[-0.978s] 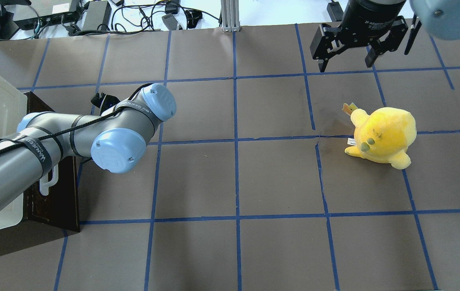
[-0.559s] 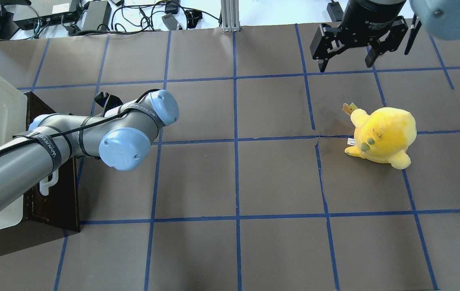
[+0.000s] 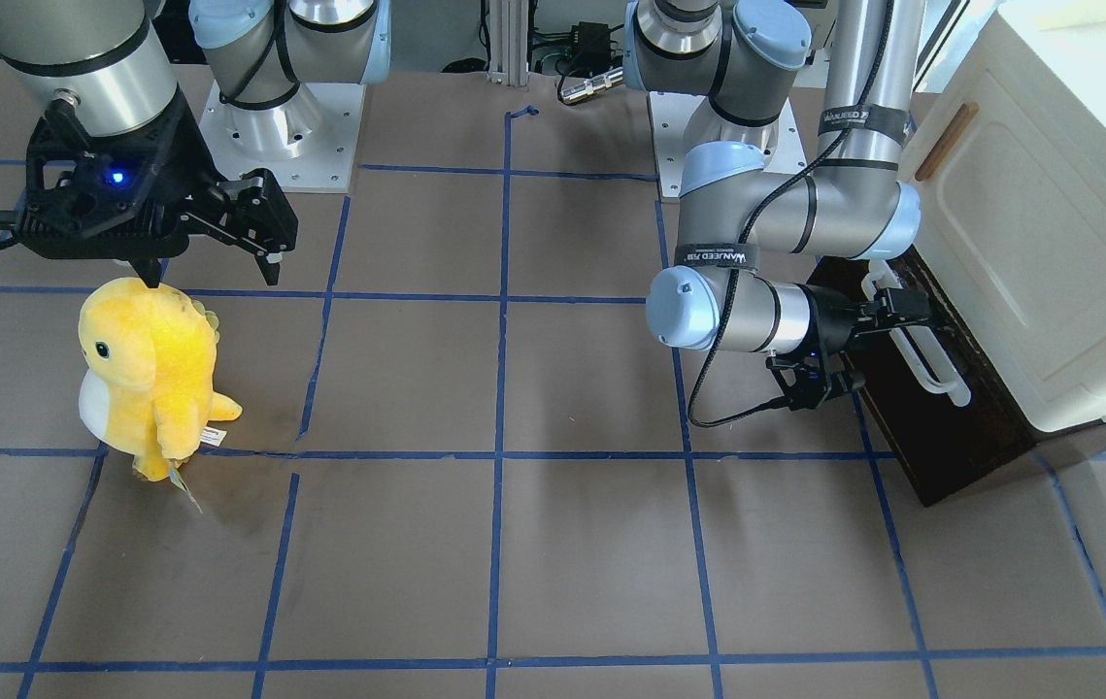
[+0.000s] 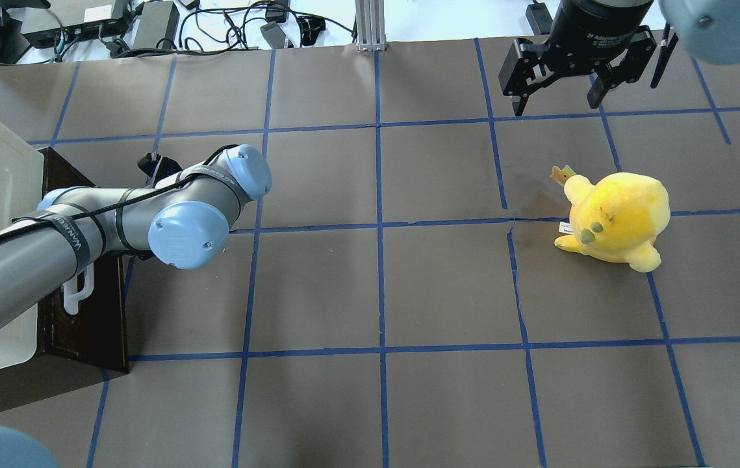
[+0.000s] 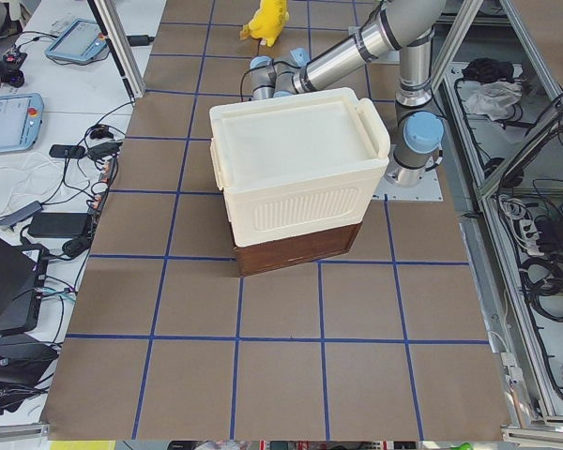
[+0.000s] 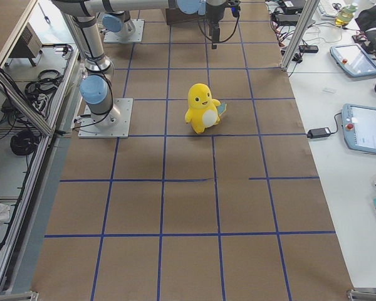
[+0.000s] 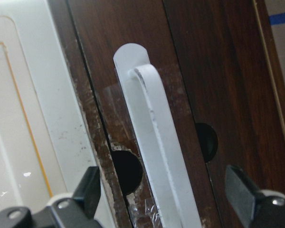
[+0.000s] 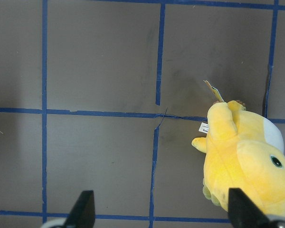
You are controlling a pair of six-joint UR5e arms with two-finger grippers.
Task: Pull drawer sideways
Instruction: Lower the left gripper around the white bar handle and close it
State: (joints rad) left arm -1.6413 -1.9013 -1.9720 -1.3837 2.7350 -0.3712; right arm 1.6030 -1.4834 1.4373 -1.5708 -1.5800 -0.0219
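Note:
The drawer [image 3: 951,437] has a dark brown front and a long white bar handle [image 3: 921,354], and sits closed under a cream cabinet. It also shows at the left edge of the overhead view [image 4: 87,318] and in the exterior left view [image 5: 296,248]. My left gripper [image 3: 888,316] is open at the handle. In the left wrist view the handle [image 7: 152,137] runs between its two fingertips [image 7: 90,187], apart from both. The arm hides this gripper in the overhead view. My right gripper [image 4: 556,107] is open and empty, hovering far from the drawer.
The cream-white cabinet [image 3: 1048,233] with a small brown handle [image 3: 946,141] stands on top of the drawer. A yellow plush toy [image 4: 616,218] stands on the right side of the table, just below the right gripper [image 3: 215,270]. Blue tape lines grid the brown tabletop.
My left arm's wrist shifted a little to the right, then back left toward the drawer front. The drawer, the plush toy and the right arm have not moved.

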